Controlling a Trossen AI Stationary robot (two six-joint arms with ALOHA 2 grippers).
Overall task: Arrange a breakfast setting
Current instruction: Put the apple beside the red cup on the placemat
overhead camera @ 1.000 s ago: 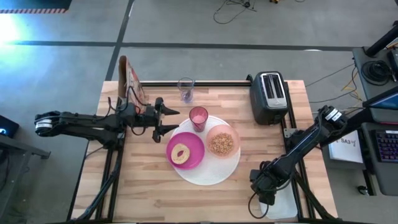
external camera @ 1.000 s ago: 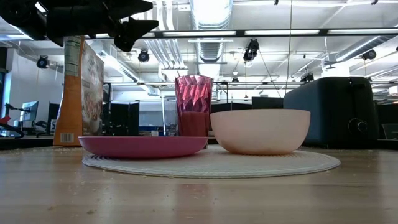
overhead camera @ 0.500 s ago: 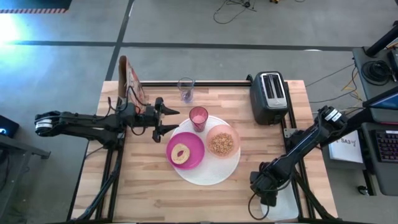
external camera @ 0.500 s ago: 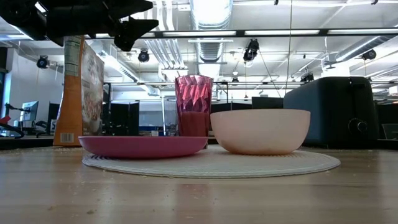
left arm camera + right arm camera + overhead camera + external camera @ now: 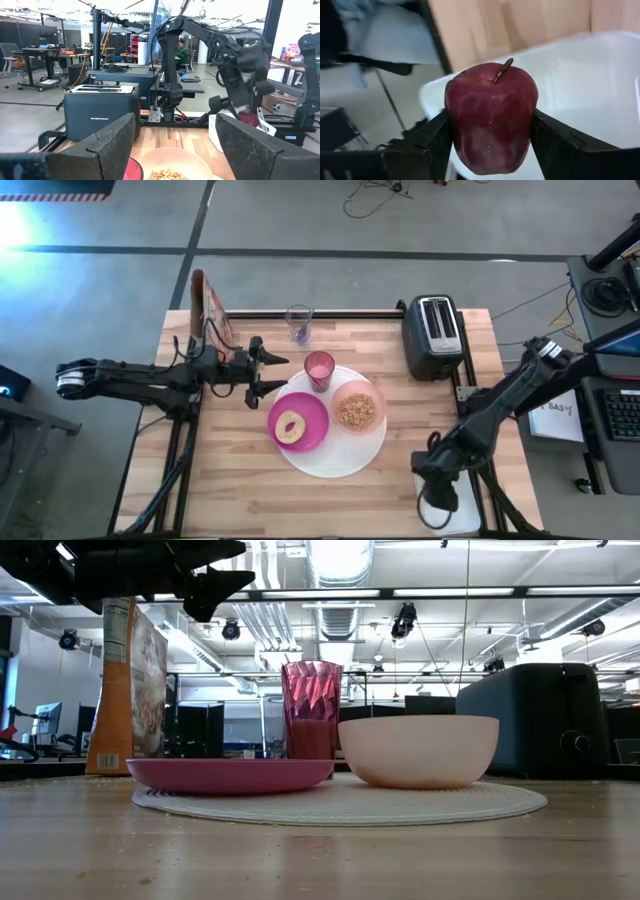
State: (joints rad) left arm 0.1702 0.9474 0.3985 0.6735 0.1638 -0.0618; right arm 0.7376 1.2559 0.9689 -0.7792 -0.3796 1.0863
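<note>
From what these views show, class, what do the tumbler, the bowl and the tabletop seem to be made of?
Pink tumbler: likely plastic, translucent with glossy facets.
Pale pink bowl: matte, opaque; plastic or ceramic, unclear.
Table: wood, pale planks with visible grain.

A robotics lab: bare ceiling ducts [image 5: 338, 565] and strip lights, desks [image 5: 35, 51] with gear, floor cables [image 5: 375, 195], arm stands.

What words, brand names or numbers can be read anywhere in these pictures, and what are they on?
None can be read for sure.
Toaster: a small pale line of print on its front, too small to read.
Cereal box: printed panels and a barcode, too blurred to read.
White paper beside the table: handwritten marks, illegible.
</note>
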